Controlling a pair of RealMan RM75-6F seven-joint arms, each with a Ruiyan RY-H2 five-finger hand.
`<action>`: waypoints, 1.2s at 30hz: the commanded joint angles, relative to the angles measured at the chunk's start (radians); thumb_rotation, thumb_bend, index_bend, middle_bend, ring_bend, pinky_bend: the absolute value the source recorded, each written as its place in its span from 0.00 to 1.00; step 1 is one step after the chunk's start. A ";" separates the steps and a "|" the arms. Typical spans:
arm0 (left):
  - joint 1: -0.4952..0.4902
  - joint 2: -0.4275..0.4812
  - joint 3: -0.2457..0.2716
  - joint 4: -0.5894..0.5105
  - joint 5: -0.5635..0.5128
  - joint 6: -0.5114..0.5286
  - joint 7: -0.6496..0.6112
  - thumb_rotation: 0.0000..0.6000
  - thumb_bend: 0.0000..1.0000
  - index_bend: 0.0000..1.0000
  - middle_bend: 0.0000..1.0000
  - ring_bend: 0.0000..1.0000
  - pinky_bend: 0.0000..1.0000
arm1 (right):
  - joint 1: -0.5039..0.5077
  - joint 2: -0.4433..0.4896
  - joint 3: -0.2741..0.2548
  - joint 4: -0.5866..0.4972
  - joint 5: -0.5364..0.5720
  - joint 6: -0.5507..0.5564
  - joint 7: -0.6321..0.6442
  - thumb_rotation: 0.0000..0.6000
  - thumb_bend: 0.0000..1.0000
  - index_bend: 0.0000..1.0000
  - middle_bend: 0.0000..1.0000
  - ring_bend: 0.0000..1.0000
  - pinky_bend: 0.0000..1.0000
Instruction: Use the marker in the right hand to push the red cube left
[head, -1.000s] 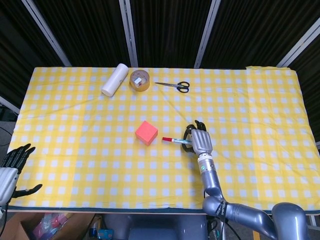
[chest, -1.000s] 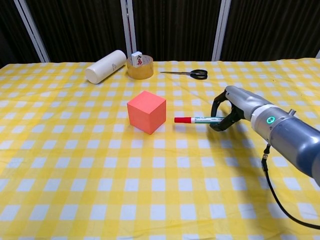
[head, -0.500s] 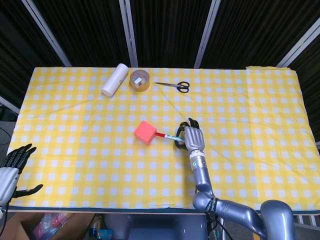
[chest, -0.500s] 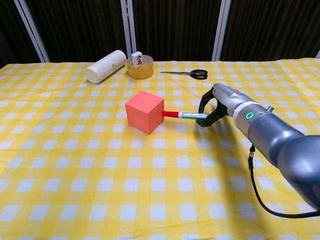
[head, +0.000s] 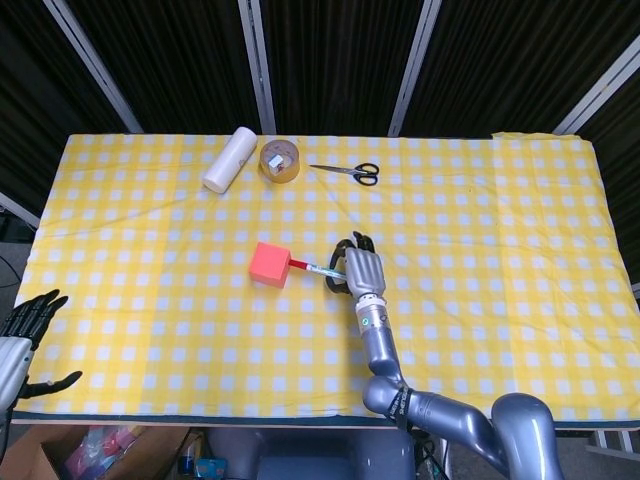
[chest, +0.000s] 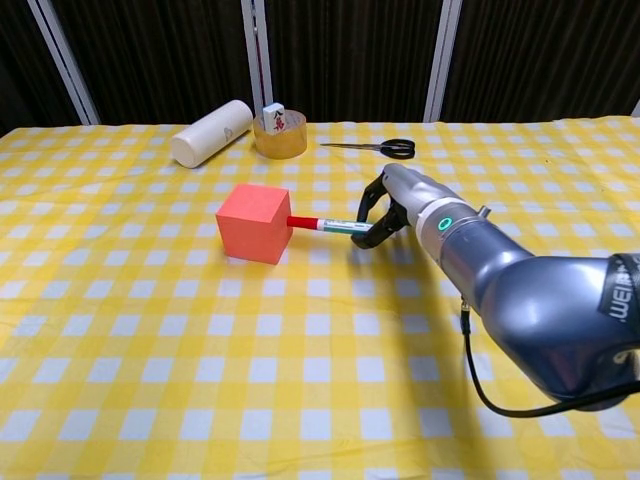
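Red cube (head: 270, 265) shifted left; our right hand (head: 362, 271) fingers clasp marker (chest: 325, 224), tip seemingly touching; we keep push level.

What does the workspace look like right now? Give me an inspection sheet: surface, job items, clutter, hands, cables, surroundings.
Surface: table under a yellow-and-white checked cloth, lying flat.
Job's things: red cube left of table centre; red-capped marker lies level, its cap tip against the cube's right face.
Clutter: white cylinder, roll of brown tape and black-handled scissors along the far edge, apart from the cube.
Hands: right hand grips the marker; left hand is off the near left edge, fingers spread, holding nothing.
Cables: thin black cable hangs under the right forearm.
Surroundings: dark curtains with metal posts behind; cardboard box on the floor below.
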 joint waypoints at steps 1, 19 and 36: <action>0.001 0.001 0.001 0.001 0.000 0.000 0.000 1.00 0.00 0.00 0.00 0.00 0.00 | 0.013 -0.018 -0.002 0.017 -0.006 -0.007 0.000 1.00 0.39 0.60 0.28 0.04 0.05; 0.005 0.004 0.005 0.000 -0.004 -0.005 0.000 1.00 0.00 0.00 0.00 0.00 0.00 | 0.081 -0.091 0.021 0.045 -0.026 -0.009 -0.012 1.00 0.39 0.60 0.28 0.04 0.05; 0.002 0.002 0.004 -0.006 -0.015 -0.019 0.016 1.00 0.00 0.00 0.00 0.00 0.00 | -0.117 0.204 -0.124 -0.219 -0.102 0.052 -0.064 1.00 0.39 0.60 0.28 0.04 0.05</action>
